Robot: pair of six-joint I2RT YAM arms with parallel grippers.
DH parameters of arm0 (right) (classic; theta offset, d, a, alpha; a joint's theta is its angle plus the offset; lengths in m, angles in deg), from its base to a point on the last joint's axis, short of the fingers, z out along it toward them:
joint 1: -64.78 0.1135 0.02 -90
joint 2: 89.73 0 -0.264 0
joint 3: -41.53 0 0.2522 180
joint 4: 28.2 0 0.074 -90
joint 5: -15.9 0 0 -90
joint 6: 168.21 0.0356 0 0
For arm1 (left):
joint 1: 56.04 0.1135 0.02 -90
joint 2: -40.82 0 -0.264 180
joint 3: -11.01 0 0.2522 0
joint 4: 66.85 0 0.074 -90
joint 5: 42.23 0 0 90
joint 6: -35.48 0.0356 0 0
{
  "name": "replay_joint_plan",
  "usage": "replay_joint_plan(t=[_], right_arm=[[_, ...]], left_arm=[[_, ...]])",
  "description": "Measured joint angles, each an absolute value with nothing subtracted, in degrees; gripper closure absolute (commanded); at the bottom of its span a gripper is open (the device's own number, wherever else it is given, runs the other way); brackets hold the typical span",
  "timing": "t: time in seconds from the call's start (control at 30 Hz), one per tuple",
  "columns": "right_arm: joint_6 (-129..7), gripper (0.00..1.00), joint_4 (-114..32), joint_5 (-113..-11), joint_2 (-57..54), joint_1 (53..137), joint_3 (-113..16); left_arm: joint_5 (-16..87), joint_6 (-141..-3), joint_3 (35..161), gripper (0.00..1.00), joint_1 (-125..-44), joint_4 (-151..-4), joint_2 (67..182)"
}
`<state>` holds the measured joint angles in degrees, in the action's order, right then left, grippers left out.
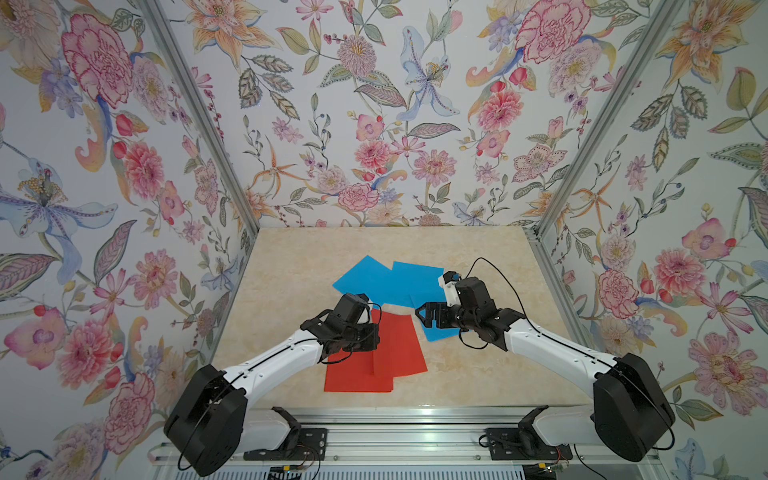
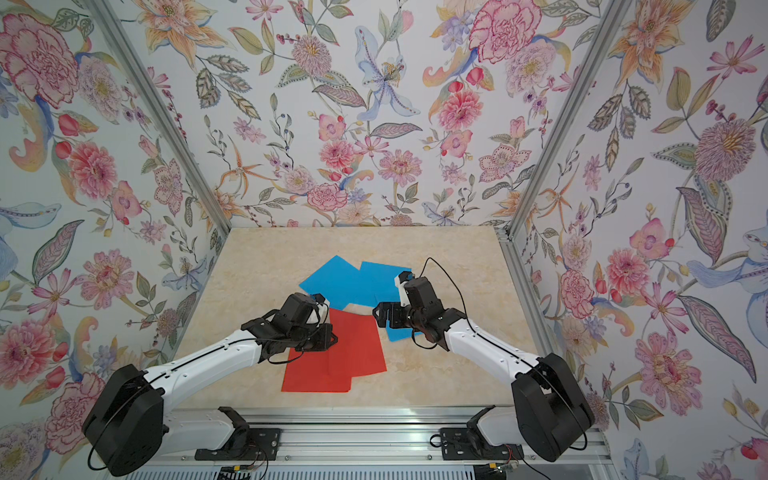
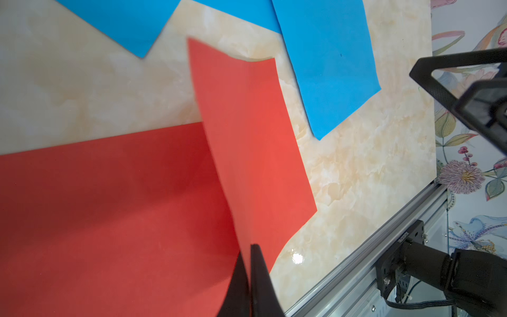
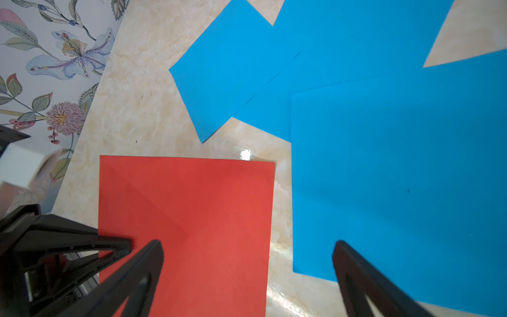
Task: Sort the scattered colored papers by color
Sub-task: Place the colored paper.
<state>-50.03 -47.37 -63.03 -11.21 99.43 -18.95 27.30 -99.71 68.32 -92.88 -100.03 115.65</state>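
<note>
Marbled table [image 1: 291, 257] bears blue papers [image 1: 390, 282], red papers [image 1: 399, 345].

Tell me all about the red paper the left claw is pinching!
The pinched red paper is a thin, plain red-orange sheet, roughly square. The left gripper is shut on one edge, so that side bends upward with a soft crease. It partly overlaps another red sheet on the marble-look table, near the blue sheets.

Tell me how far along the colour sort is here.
Mostly done: the blue sheets overlap at the far side, the red sheets lie nearer the robot, no colours mixed. In hand: the left pincer is shut on the lifted red sheet, above the red pile. The right pincer is open, empty. Left: lay that sheet down.
</note>
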Motion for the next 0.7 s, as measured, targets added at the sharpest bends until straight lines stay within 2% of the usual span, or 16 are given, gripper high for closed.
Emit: replay_joint_plan(t=[0.37,0.7], right_arm=[[-47.9,0.00,-42.7,-63.0,-8.3,104.8,-18.6],[-46.6,0.00,-40.0,-63.0,-7.4,107.0,-18.5]], left_arm=[[29.2,-92.1,77.3,1.00,-93.0,-112.2,116.2],[30.4,-88.9,78.1,1.00,-93.1,-119.1,117.4]])
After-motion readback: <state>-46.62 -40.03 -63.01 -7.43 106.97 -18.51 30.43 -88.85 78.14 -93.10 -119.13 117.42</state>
